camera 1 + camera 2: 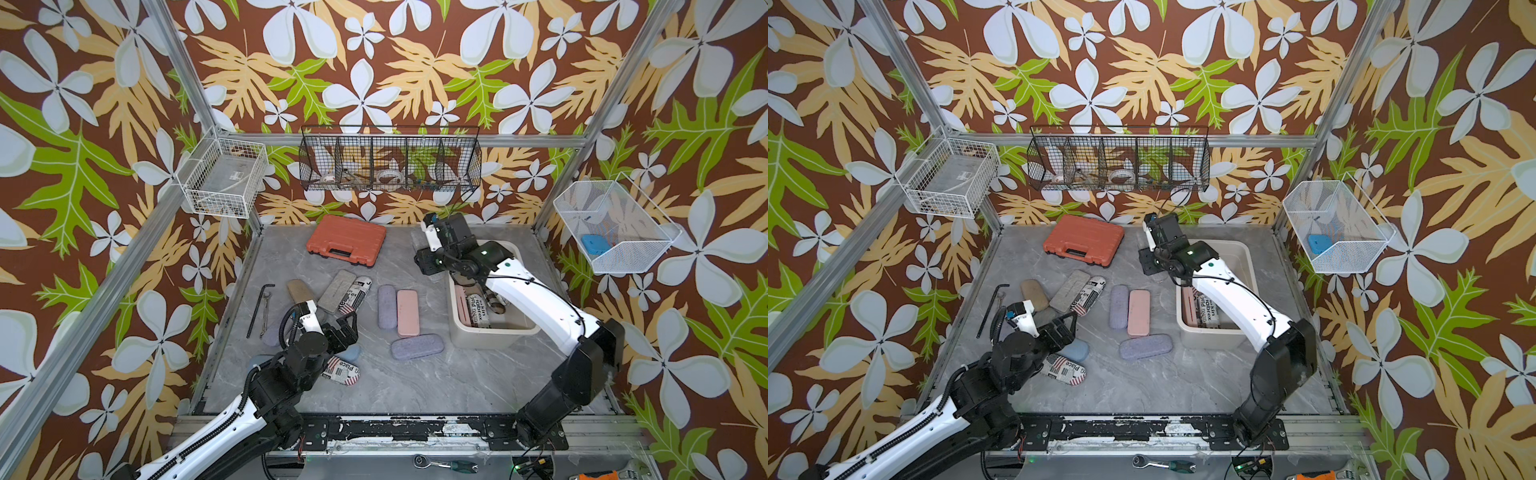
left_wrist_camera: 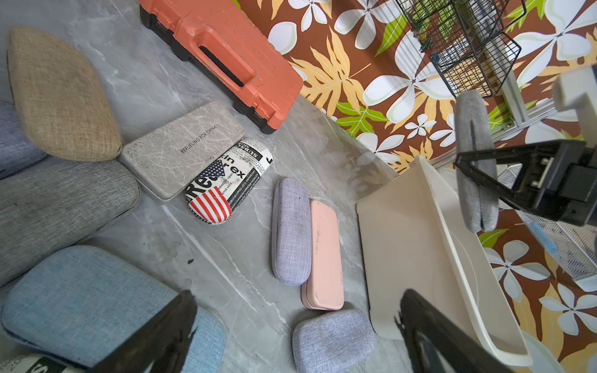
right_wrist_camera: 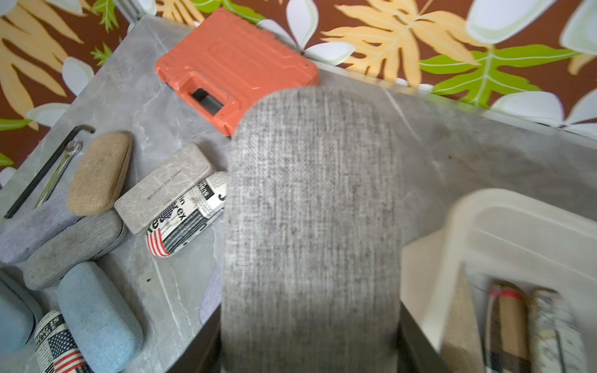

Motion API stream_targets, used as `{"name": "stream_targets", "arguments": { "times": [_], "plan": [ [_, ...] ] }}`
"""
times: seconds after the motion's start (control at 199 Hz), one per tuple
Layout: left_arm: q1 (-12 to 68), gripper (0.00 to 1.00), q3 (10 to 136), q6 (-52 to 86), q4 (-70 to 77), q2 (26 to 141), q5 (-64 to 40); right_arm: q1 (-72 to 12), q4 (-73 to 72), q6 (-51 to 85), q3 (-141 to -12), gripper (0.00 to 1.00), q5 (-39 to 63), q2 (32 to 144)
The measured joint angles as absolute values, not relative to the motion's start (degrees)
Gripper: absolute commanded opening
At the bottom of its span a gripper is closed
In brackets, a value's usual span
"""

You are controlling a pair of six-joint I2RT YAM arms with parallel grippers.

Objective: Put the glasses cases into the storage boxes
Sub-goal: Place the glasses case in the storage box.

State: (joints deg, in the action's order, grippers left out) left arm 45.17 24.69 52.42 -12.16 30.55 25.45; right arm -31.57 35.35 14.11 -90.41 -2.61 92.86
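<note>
The left arm [image 1: 232,424] came in from the near left corner, bent at the elbow, with its forearm angled forward and its wrist held low. The left gripper [image 1: 352,330] pointed toward the middle of the workspace, its jaws spread as wide as they go with nothing between them. The right arm [image 1: 536,303] stood up from its base at the near right corner, folded sharply at the elbow, and its white forearm sloped toward the back. At its end the right gripper [image 2: 478,181] had its jaws pressed against the two sides of a grey case [image 3: 310,210], which it held on end in the air.
</note>
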Motion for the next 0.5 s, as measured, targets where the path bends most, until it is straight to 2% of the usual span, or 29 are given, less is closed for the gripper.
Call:
{"name": "stream_targets", "arguments": {
  "times": [0.286, 0.502],
  "plan": [
    [45.2, 1.00, 20.2, 55.4, -9.4, 30.7, 24.0, -17.0, 32.7, 16.1, -75.3, 0.54, 1.7, 84.2],
    [45.2, 1.00, 21.0, 56.6, -7.6, 33.8, 22.4, -15.0, 31.4, 17.6, -75.3, 0.55, 6.7, 89.2]
  ]
}}
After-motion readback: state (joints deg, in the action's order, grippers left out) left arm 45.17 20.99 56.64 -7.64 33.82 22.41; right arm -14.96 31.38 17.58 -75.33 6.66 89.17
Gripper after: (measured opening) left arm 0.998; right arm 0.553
